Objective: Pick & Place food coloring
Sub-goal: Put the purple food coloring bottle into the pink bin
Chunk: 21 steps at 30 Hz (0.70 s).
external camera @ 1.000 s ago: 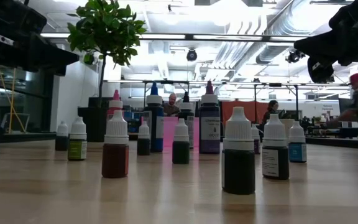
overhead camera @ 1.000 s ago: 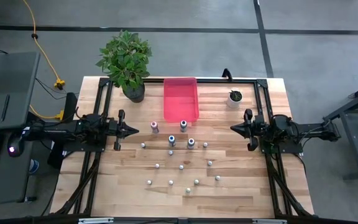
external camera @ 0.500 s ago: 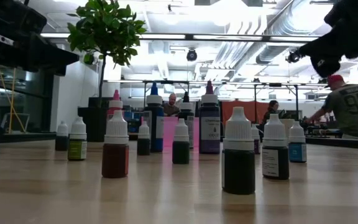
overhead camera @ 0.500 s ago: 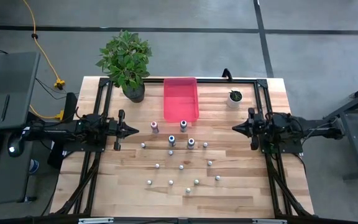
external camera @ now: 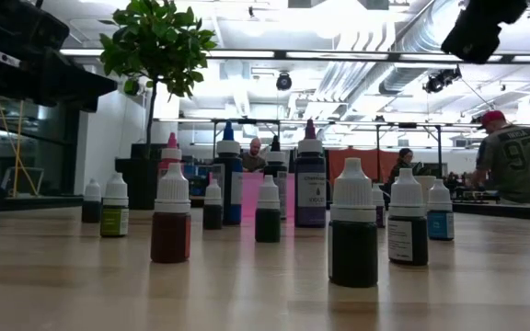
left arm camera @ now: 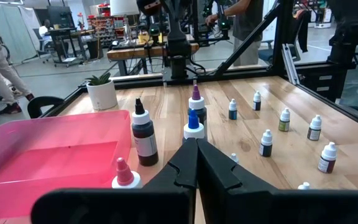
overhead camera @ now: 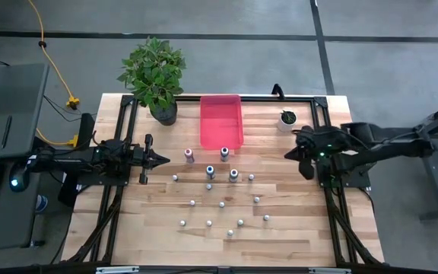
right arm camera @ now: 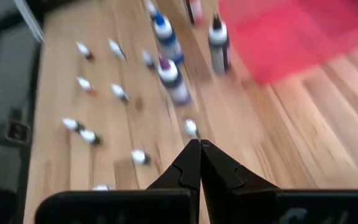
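The food coloring is several tiny white-capped bottles (overhead camera: 221,204) standing upright on their bases across the middle of the wooden table. A few taller ones (overhead camera: 224,154) stand just near of a pink tray, and in the low view (external camera: 352,230) they form rows. My left gripper (overhead camera: 166,158) hovers shut at the table's left, pointing level at the tall bottles (left arm camera: 143,134). My right gripper (overhead camera: 287,155) is shut at the table's right, raised and tipped down toward the bottles (right arm camera: 173,78). Neither touches a bottle.
A pink tray (overhead camera: 221,122) lies at the far middle of the table. A large potted plant (overhead camera: 154,72) stands at the far left and a small white pot (overhead camera: 287,119) at the far right. Black frame rails (overhead camera: 333,205) run along both sides. People move in the room behind (external camera: 513,161).
My right arm has lifted: its gripper has risen, climbing to the top edge of the low view, and has tipped downward toward the bottles while staying shut. My left arm and all bottles have kept still.
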Available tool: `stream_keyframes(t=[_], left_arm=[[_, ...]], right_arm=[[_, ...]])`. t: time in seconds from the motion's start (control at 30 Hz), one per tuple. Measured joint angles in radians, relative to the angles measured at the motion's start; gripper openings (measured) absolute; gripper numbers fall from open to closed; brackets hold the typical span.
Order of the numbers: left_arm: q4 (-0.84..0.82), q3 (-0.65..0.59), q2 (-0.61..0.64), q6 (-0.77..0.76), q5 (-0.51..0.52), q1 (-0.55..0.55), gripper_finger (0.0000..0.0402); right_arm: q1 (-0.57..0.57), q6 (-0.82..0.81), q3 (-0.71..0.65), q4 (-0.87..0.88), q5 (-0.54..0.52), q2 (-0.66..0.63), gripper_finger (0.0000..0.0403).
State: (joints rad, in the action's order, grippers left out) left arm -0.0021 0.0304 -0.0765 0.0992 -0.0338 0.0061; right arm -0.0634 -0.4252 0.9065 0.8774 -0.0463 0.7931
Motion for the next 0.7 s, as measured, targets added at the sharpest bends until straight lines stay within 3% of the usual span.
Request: stream_keyframes(t=[0.17,0.3,0.47,0.7], left_arm=[[0.000,0.000,0.000,0.000,0.000,0.000,0.0000],[0.000,0.000,0.000,0.000,0.000,0.000,0.0000],[0.000,0.000,0.000,0.000,0.000,0.000,0.0000],[0.000,0.000,0.000,0.000,0.000,0.000,0.0000]], right_arm=[[-0.054,0.040,0.182,0.184,0.001,0.171,0.0001],[-0.136,0.123,0.284,0.233,0.001,0.269,0.0001],[-0.255,0.208,0.321,0.240,-0.002,0.329,0.0001],[-0.374,0.127,0.323,0.240,-0.011,0.429,0.0001]])
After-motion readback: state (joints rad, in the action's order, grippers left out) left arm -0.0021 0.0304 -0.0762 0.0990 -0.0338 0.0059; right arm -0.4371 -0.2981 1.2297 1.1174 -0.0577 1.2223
